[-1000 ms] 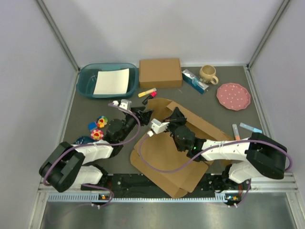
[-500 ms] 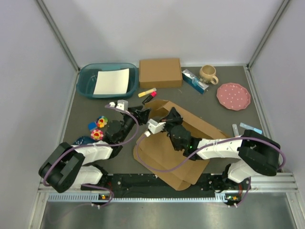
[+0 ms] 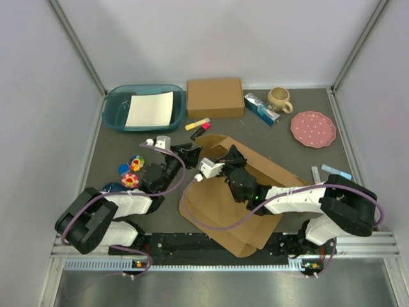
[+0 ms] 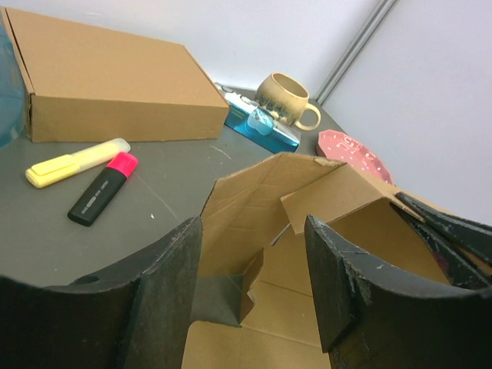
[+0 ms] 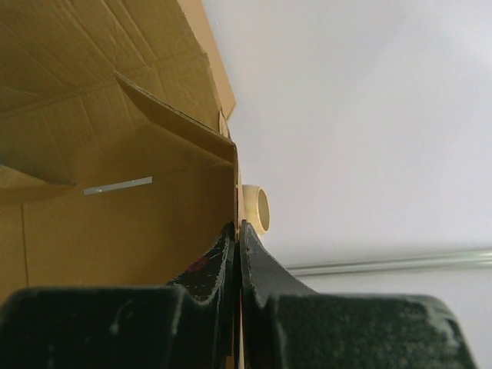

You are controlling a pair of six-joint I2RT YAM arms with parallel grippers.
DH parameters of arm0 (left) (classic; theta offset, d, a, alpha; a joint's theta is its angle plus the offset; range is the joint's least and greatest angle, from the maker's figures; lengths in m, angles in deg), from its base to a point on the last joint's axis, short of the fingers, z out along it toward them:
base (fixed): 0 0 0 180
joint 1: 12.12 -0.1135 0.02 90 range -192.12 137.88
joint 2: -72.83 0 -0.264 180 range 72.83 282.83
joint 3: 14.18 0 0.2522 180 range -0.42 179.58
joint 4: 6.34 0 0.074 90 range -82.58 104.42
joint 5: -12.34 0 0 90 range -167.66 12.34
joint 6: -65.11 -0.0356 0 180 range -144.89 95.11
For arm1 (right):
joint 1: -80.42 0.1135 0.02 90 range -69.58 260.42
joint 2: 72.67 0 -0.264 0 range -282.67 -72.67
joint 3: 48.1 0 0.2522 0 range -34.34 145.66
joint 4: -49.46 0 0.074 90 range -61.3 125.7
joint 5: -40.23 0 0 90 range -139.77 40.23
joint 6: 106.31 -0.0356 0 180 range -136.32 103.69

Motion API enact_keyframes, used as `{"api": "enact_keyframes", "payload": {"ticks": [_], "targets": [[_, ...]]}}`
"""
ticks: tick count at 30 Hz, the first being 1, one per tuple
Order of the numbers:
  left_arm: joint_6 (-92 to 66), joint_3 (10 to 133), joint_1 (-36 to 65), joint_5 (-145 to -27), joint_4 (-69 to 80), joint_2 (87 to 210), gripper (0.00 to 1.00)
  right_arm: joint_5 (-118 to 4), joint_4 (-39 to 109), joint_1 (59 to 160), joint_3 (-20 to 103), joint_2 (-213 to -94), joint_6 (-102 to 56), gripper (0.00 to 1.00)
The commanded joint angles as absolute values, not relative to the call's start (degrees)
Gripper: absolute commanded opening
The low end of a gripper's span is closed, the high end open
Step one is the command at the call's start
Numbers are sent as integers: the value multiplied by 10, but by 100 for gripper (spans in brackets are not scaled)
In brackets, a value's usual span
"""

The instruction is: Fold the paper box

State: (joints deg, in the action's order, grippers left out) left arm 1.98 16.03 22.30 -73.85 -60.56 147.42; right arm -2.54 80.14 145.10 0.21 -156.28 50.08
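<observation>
Right claw (image 5: 237,228) pinches a raised flap (image 5: 138,223) of the box (image 3: 223,204), apparently holding it upright for folding, while the left claw (image 4: 254,227), spread wide, hovers at the box's far-left corner, seemingly ready to tuck a tab. The box lies by the middle of the near edge of the table (image 3: 300,141), partly hidden under the right arm; whether the left claw touches cardboard cannot be told.

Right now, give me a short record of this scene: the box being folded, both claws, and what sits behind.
paper box: partly folded, flaps raised
left claw: open, raised flap ahead of it
right claw: shut on an upright panel's edge
behind: smaller closed box, yellow highlighter, pink highlighter, mug, pink plate, teal bin
</observation>
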Motion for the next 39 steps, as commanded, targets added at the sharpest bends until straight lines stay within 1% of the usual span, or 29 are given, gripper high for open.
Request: {"api": "enact_keyframes", "payload": {"ticks": [1, 3, 7, 11, 20, 37, 39], "targets": [[31, 147, 220, -754, -674, 1500, 61, -24, 764, 1447, -11, -1557, 443, 0], [31, 148, 220, -759, -683, 1508, 61, -25, 758, 1442, -9, -1552, 426, 0], [31, 148, 220, -774, -707, 1531, 60, -42, 698, 1427, -3, -1527, 381, 0], [31, 146, 220, -774, -720, 1540, 60, -53, 681, 1415, -4, -1513, 357, 0], [26, 158, 220, -812, -733, 1565, 59, -62, 673, 1402, 6, -1519, 353, 0], [14, 196, 220, -827, -748, 1609, 59, -67, 668, 1389, 9, -1529, 342, 0], [11, 201, 220, -828, -747, 1616, 58, -67, 665, 1390, 11, -1529, 341, 0]]}}
